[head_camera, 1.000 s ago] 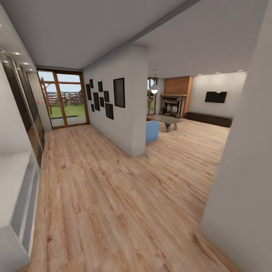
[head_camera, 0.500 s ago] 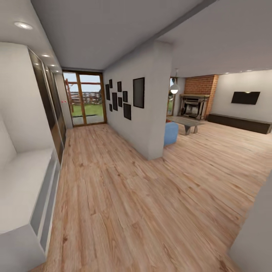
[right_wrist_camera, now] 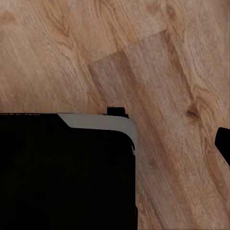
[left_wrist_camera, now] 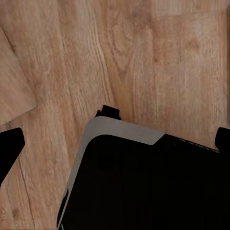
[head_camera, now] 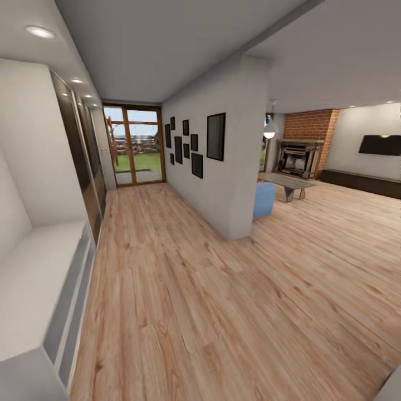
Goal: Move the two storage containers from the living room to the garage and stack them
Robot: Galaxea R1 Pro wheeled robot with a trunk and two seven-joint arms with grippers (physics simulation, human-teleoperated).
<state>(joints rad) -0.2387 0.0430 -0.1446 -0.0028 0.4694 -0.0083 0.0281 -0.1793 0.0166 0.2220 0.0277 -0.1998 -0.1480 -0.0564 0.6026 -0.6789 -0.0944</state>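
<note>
head view, left to right: white built-in cabinet (head_camera: 39,289) along the left wall, its top bare, glass-fronted doors below. beyond it a run of dark tall panels (head_camera: 83,156) under recessed ceiling lights (head_camera: 40,32). at the hallway's far end, a wood-framed glass door (head_camera: 135,146) with grass and a fence outside. light wood-plank floor (head_camera: 211,301) runs the whole width of the view.

centre: a white dividing wall (head_camera: 223,161) juts forward, hung with a cluster of black picture frames (head_camera: 192,146).

right of that wall, the living room (head_camera: 334,178) opens: edge of a blue sofa (head_camera: 264,199) just beside the wall end, with a small patch of red at its top edge, too little to identify. a grey low table (head_camera: 291,182) beyond the sofa, a hanging globe lamp (head_camera: 270,131) above, a dark fireplace (head_camera: 299,158) against a brick chimney breast (head_camera: 314,125), a black wall screen (head_camera: 381,145) over a long dark low unit (head_camera: 362,182).

no open-topped box can be made out, so the containers' place and contents cannot be told.

left wrist view: black fingertips (left_wrist_camera: 9,146) at opposite edges of the picture, spread wide, nothing between them; below, the dark grey-edged robot base (left_wrist_camera: 143,182) on the planks.

right wrist view: one black fingertip (right_wrist_camera: 224,143) at the picture's edge, the other out of sight, so i cannot tell its spread. the same dark base (right_wrist_camera: 67,167) over plank floor.
</note>
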